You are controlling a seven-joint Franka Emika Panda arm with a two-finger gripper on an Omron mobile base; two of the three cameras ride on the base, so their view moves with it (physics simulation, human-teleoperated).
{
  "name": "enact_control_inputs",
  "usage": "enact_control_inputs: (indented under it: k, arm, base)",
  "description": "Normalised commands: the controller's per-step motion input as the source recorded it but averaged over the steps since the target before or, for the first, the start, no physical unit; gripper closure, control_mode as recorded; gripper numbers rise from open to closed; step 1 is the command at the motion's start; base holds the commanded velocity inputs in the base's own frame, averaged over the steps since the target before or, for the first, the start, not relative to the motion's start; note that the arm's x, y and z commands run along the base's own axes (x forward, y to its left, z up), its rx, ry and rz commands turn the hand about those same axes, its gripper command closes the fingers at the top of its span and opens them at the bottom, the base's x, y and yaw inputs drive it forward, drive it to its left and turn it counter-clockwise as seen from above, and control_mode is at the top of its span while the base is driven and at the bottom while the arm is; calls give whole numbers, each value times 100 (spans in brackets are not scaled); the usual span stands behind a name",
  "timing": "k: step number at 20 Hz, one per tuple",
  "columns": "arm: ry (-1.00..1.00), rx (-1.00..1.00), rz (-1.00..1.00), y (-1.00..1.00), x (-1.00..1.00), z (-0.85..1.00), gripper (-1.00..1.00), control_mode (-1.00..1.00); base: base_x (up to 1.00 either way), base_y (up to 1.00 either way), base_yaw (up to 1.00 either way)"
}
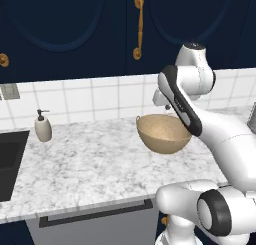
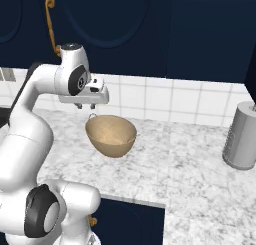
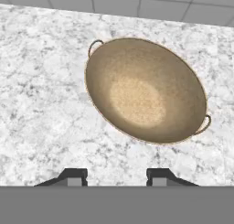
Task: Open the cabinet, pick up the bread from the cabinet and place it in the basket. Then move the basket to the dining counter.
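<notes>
Two small dark fingertips (image 3: 75, 176) parted, nothing between them; two-finger gripper (image 3: 116, 177) open and poised above the marble, apart from the round tan speckled bowl-shaped basket (image 3: 145, 90). Basket upright on the white-grey marbled worktop (image 1: 90, 164), inside bare, small loops at opposite points of its rim. Just below and ahead of the white hand in both base views. Behind, a pale tiled wall (image 1: 100, 96), and above it the dark navy wall cabinet (image 1: 165, 24), arched door shut, long curved brass bar handle (image 1: 138, 26) vertical. Left along the worktop: a pale soap dispenser (image 1: 43, 126) beside a black sink (image 1: 10, 161). Far right: a grey cylindrical canister (image 2: 242, 135).
</notes>
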Motion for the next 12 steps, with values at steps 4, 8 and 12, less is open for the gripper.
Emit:
enact_control_inputs:
  k: [4,8,12]
  arm:
    - [-21,0,1,4,-45,8,-100,-100]
    - [-48,0,0,19,-41,35,-100,-100]
    - [-47,0,0,0,-21,38,-100,-100]
  base:
    - [0,0,0]
    - [0,0,0]
    - [0,0,0]
